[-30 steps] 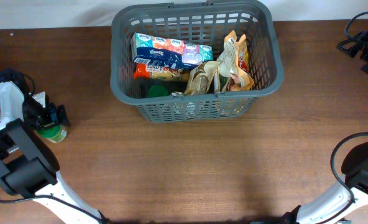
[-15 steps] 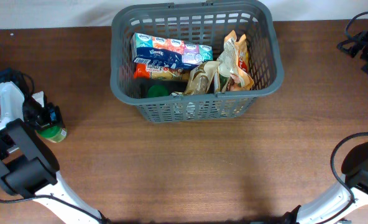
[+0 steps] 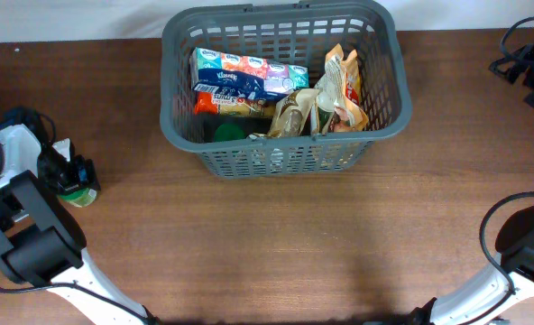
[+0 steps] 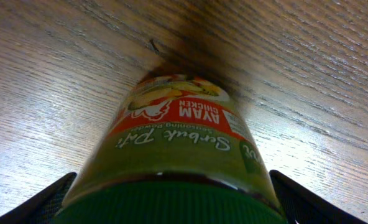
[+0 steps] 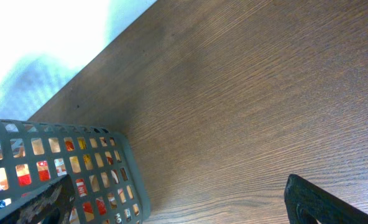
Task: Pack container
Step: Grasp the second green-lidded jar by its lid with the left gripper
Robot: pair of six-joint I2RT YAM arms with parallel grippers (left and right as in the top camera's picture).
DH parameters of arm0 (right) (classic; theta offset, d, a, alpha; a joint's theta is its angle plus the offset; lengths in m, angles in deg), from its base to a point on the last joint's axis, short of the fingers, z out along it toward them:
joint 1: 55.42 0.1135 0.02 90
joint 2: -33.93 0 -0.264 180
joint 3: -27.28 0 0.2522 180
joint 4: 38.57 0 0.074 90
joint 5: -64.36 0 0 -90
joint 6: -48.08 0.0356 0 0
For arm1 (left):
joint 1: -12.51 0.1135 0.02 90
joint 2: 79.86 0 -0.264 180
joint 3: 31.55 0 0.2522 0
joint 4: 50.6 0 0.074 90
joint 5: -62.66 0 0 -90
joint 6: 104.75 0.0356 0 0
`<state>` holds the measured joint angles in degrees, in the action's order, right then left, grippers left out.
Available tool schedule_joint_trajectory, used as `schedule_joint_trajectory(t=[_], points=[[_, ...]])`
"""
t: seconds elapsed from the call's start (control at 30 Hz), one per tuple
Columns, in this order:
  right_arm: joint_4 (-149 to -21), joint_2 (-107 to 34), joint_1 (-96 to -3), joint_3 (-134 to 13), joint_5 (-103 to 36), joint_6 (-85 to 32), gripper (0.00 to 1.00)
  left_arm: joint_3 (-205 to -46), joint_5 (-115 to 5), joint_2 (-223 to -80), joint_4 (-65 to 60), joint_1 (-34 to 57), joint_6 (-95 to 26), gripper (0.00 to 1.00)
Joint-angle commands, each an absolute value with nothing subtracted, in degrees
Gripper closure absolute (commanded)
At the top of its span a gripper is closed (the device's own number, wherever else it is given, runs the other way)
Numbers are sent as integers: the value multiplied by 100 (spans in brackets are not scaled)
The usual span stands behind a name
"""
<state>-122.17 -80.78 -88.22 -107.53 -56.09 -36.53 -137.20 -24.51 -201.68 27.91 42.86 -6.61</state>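
The dark grey slotted basket (image 3: 389,63) stands at the back middle of the table and holds a tissue pack (image 3: 247,74), an orange packet (image 3: 235,105), crumpled snack bags (image 3: 337,97) and a green item (image 3: 225,132). A green-lidded seasoning jar (image 3: 78,191) with an "Ayam Chicken" label (image 4: 178,134) stands at the far left. My left gripper (image 3: 67,173) sits over it, with a finger on each side of the lid (image 4: 171,205). My right gripper (image 5: 184,208) is open and empty at the back right, beside the basket's wall (image 5: 78,168).
Black cables and the right arm's gripper are at the back right corner. The left arm's base (image 3: 28,244) stands at the front left. The table's back edge meets a white wall (image 5: 41,43).
The left gripper has come down slightly around the jar. The jar has barely moved. The basket and the right arm are as before.
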Motion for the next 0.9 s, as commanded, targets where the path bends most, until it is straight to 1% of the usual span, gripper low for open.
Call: schedule_joint_trajectory(t=[0.0, 0.07, 0.13, 0.23, 0.3, 0.37, 0.43, 0.53, 0.67, 0.8, 0.87], points=[[-12202, -8089, -8795, -10742, -5618, -3673, 1, -13683, -2540, -20166, 2695, 4332, -539, 24], [-12202, -8089, -8795, -10742, -5618, -3673, 1, -13683, -2540, -20166, 2667, 4334, -539, 25], [-12202, -8089, -8795, -10742, -5618, -3673, 1, -13683, -2540, -20166, 2651, 4334, -534, 32], [-12202, -8089, -8795, -10742, -5618, -3673, 1, -13683, -2545, -20166, 2656, 4332, -499, 50], [-12200, -8089, -8795, -10742, -5618, -3673, 1, -13685, -2569, -20166, 2658, 4332, -501, 66], [-12202, -8089, -8795, -10742, -5618, -3673, 1, -13685, -2715, -20166, 2667, 4332, -499, 75], [-12202, -8089, -8795, -10742, -5618, -3673, 1, -13716, -2846, -20164, 2695, 4332, -497, 81], [-12202, -8089, -8795, -10742, -5618, -3673, 1, -13865, -2868, -20164, 2837, 4328, -488, 86], [-12200, -8089, -8795, -10742, -5618, -3673, 1, -14415, -2978, -20140, 3311, 4328, -480, 98], [-12202, -8089, -8795, -10742, -5618, -3673, 1, -15036, -3113, -20015, 3683, 4286, -480, 98], [-12202, -8089, -8795, -10742, -5618, -3673, 1, -15611, -3122, -19797, 3906, 4148, -477, 98]])
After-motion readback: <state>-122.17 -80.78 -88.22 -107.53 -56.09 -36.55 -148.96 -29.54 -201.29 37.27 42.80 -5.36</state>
